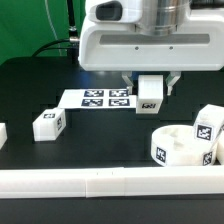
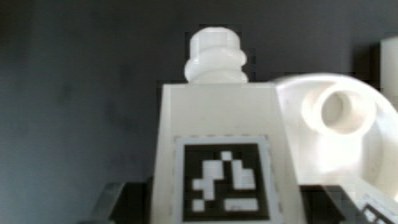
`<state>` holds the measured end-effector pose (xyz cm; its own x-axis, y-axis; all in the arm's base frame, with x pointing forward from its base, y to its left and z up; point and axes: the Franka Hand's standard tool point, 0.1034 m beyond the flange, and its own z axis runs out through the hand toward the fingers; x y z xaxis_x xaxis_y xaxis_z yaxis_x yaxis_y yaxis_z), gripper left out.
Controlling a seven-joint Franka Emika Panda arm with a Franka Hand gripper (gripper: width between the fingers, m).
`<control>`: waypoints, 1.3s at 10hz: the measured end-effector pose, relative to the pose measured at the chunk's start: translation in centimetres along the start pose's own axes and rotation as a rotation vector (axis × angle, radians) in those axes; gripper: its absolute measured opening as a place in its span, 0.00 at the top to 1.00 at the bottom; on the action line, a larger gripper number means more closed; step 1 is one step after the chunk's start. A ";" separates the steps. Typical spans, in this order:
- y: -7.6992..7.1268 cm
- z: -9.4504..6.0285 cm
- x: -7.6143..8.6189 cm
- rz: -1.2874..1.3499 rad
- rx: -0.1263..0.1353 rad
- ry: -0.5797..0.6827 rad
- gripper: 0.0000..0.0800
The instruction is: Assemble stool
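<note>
White plastic rail point(image 1: 100, 183) ran along the nearest edge of the black table point(image 1: 100, 148). Just behind it, toward the exterior view's right, sat the round seat point(image 1: 178, 152). A tagged leg at the seat point(image 1: 208, 127) stood up at its right side, though whether that one was screwed home could not be told. Farther back, toward the exterior view's left, a loose leg point(image 1: 48, 122) lay alone on the table.

Beyond these, the gripper point(image 1: 150, 93) hung clenched on the held leg point(image 1: 150, 98), lifted clear of the table beside the marker board point(image 1: 98, 98). The wrist view showed that leg's threaded peg point(image 2: 214, 55) pointing away from the camera, with one socket point(image 2: 338, 105) of the seat off to the side and not in line with it.

The main danger was probably a misaligned approach. If the peg came down on the socket's rim, it would likely push the unfixed seat across the table or twist the leg askew between the fingers. A tilted peg could also bind in the thread.
</note>
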<state>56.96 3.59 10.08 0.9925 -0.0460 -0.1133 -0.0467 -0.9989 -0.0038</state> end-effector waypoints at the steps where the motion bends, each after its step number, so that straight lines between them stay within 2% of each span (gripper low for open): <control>1: 0.1 -0.7 -0.1 -0.011 0.004 0.035 0.58; 2: -0.1 -1.9 0.5 -0.014 0.009 0.129 0.58; 3: -0.3 -2.3 0.6 -0.018 0.013 0.218 0.58; 7: -0.2 -2.1 1.2 -0.027 0.010 0.478 0.58; 10: -0.7 -2.9 1.9 -0.073 -0.002 0.759 0.58; 11: -0.6 -1.4 1.3 -0.077 -0.008 0.733 0.58; 13: -0.6 -1.3 1.3 -0.085 -0.011 0.712 0.58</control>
<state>58.40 4.11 11.20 0.8257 0.0409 0.5627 0.0315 -0.9992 0.0264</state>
